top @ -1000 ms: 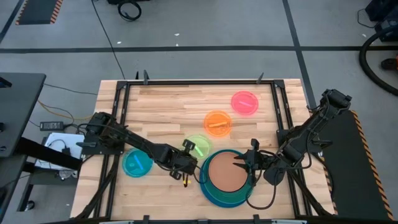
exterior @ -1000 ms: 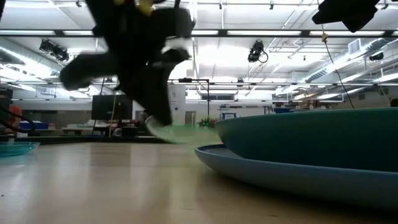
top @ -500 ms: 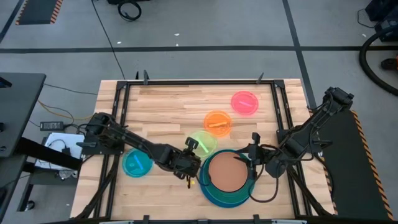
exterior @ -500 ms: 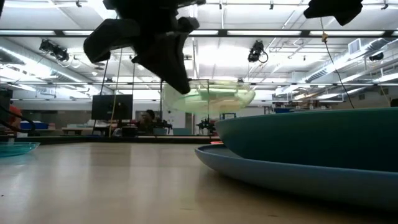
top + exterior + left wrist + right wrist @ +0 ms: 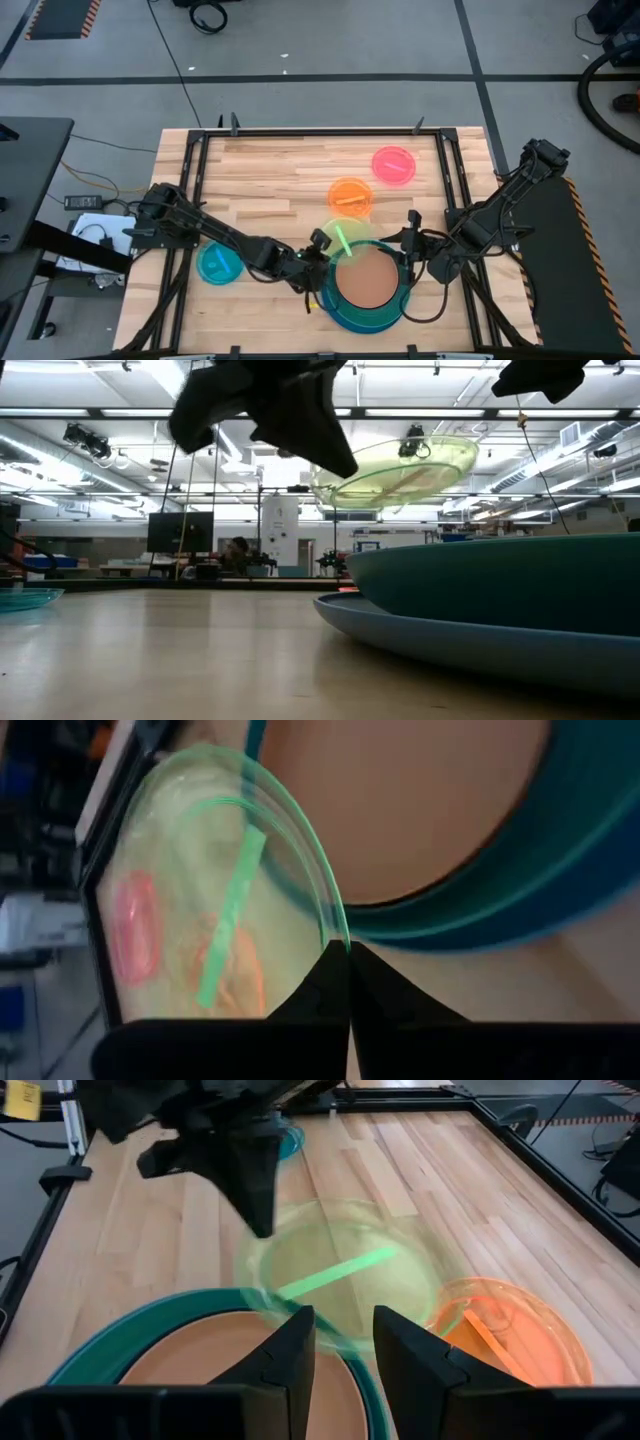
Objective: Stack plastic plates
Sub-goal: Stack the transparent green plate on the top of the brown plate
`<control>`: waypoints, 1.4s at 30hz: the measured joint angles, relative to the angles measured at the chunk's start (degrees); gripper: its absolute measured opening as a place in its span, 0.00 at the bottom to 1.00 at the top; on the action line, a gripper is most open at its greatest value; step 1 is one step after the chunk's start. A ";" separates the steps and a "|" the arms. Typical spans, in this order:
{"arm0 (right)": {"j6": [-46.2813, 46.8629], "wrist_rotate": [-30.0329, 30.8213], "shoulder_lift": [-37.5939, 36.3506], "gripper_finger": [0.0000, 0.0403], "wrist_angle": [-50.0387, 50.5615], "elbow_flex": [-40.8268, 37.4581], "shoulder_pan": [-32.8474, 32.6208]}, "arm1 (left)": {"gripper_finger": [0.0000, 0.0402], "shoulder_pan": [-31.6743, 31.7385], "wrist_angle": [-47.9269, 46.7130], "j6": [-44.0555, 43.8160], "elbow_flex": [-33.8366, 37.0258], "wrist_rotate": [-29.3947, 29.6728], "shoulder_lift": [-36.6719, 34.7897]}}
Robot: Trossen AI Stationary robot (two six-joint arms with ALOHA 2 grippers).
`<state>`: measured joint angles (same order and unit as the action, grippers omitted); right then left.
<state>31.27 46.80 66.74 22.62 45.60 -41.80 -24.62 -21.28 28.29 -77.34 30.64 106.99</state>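
1. Lime-green and see-through, the small plate (image 5: 342,237) is pinched by its rim in your left gripper (image 5: 316,252), whose fingers are pressed together on the edge; a brighter green strip runs across its face.
2. It hangs in the air, tilted, over the far-left edge of the stack, well clear of the table (image 5: 270,170) in the low view (image 5: 395,468).
3. That stack is a tan-brown plate (image 5: 365,279) nested in teal and blue plates (image 5: 345,315); you cannot separate the lower ones cleanly from above, and the low view cuts them off at the right.
4. Your right gripper (image 5: 409,245) waits beside the stack's right rim, fingers apart with a gap between them (image 5: 340,1342).
5. Orange plate (image 5: 350,195) and pink plate (image 5: 393,164) lie farther back; the cyan plate (image 5: 218,263) lies left, partly hidden under the left arm.
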 joint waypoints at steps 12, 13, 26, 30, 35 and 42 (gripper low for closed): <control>1.97 0.08 0.00 0.28 -1.22 0.04 -0.11 | 0.00 -0.05 8.29 11.51 0.11 -7.60 5.29; 2.15 0.06 0.03 0.28 -1.15 0.04 -0.11 | 0.00 -0.09 10.68 12.81 -0.05 -8.54 5.89; 2.14 -0.12 -0.58 0.28 -4.29 0.07 -0.11 | 0.00 1.30 16.49 24.94 0.02 -22.08 7.79; 2.33 -0.71 -0.89 0.28 -5.34 0.07 -0.11 | 0.00 2.76 17.76 27.95 0.02 -25.64 7.77; 3.49 -2.10 -0.92 0.28 -6.09 0.07 -0.17 | 0.00 4.87 18.39 31.31 0.02 -30.44 8.03; 3.71 -3.01 -0.92 0.28 -7.25 0.07 -0.17 | 0.10 6.21 19.99 32.20 0.02 -32.26 8.30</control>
<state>34.98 43.79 65.82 15.38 45.67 -41.98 -18.41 -1.29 60.49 -77.32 -1.62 115.28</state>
